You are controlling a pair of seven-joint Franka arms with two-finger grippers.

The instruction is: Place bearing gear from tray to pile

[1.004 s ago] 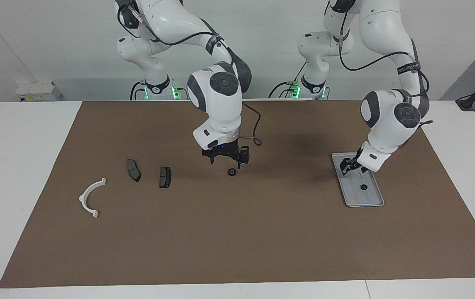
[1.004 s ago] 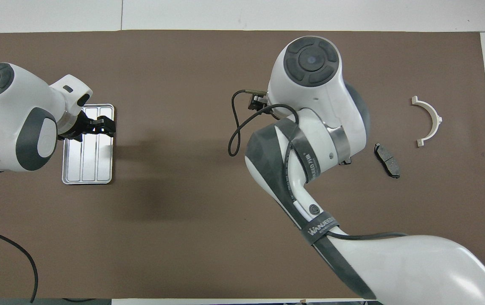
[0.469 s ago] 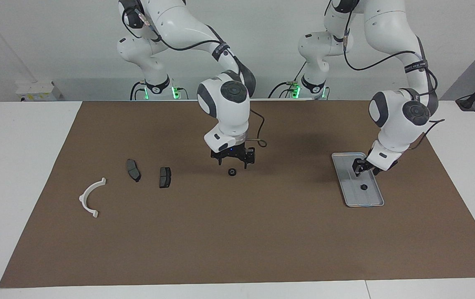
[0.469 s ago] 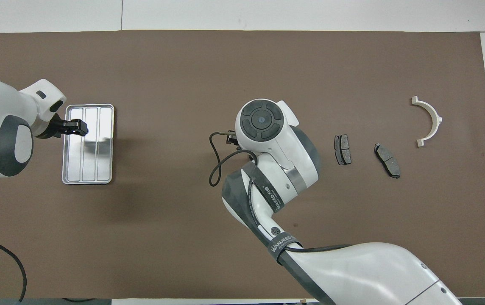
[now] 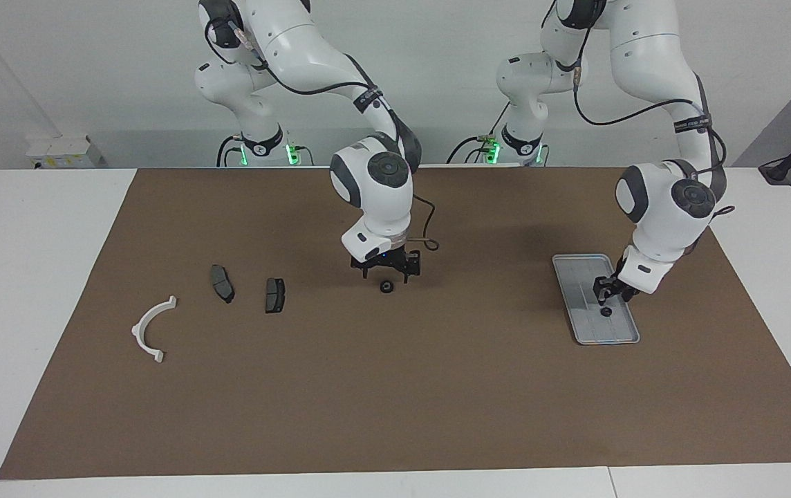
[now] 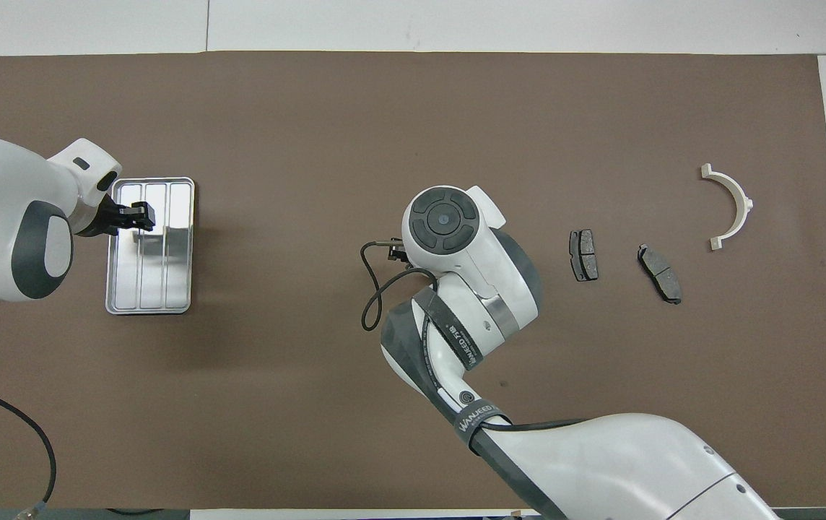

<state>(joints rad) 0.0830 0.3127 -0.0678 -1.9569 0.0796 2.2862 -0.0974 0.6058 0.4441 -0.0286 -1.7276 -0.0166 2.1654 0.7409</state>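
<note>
Grippers first, since they sit closest to the robot bases. The right gripper (image 5: 387, 268) hangs low over the middle of the brown mat (image 5: 437, 387), jaws spread wide and holding nothing. Just under it, a shade farther out, one bearing gear (image 5: 386, 287) lies on the mat about midway along its length; from overhead the arm hides it from me.

At about the same depth, toward the right arm's end, two dark brake pads lie flat and a little apart: the inner brake pad (image 5: 274, 294) (image 6: 583, 255) and the outer brake pad (image 5: 222, 283) (image 6: 659, 263).

At the left arm's end of the mat, the silver tray (image 5: 579, 273) (image 6: 167, 282) lies lengthwise away from the robots. The left gripper (image 5: 606, 294) (image 6: 140, 214) is down over it, pointing at the second bearing gear (image 5: 605, 312), which sits on the tray floor in the half farther from the robots. I cannot tell how far this gripper is closed, but it does not touch the gear.

Farthest out, near the mat's edge at the right arm's end, lies the white bracket (image 5: 137, 330) (image 6: 745, 204), apart from the pads.
</note>
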